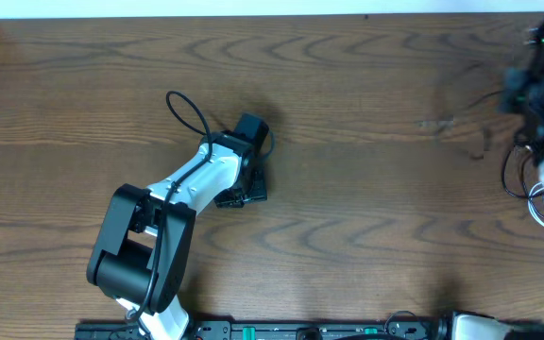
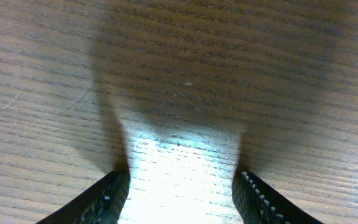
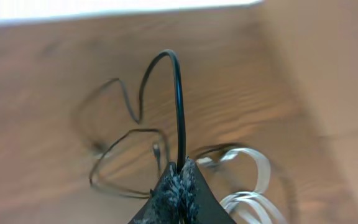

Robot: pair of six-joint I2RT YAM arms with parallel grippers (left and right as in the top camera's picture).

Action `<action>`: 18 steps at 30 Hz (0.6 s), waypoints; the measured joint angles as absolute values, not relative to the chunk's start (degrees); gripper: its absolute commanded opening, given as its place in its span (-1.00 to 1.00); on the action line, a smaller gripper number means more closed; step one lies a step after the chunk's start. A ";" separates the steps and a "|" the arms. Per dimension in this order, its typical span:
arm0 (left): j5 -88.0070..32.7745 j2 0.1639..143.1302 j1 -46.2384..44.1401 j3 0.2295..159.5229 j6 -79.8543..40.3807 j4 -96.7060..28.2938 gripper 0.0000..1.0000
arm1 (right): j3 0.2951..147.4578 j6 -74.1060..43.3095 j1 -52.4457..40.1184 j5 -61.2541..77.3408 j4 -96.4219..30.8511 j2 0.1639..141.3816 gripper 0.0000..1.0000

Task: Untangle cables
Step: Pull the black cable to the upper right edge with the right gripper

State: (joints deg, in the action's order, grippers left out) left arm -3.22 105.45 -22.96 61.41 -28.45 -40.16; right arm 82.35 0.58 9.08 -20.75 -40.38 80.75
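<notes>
My right gripper (image 3: 180, 168) is shut on the thin black cord (image 3: 179, 99), which rises from the jaws in a tall arch and falls into loose loops on the wood. The white cord (image 3: 253, 163) lies coiled just right of the jaws, close to the black loops. In the overhead view both cords, the black (image 1: 506, 175) and the white (image 1: 536, 203), sit at the far right edge beside the blurred right gripper (image 1: 525, 90). My left gripper (image 2: 182, 180) is open over bare wood near the table's middle (image 1: 246, 191), far from the cords and holding nothing.
The wooden table (image 1: 366, 227) runs to a pale far edge (image 1: 253, 13). The left arm's own black wire (image 1: 187, 111) loops out beside its wrist. The arms' bases (image 1: 300, 331) line the near edge.
</notes>
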 measured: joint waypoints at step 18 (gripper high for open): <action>-3.33 105.45 -22.92 61.41 -28.45 -40.21 0.17 | 82.35 -4.86 19.70 -30.06 -41.85 79.18 -0.98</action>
State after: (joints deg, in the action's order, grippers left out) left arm -3.33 105.45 -22.92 61.41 -28.45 -40.21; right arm 82.35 -4.86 19.70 -30.06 -41.85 79.18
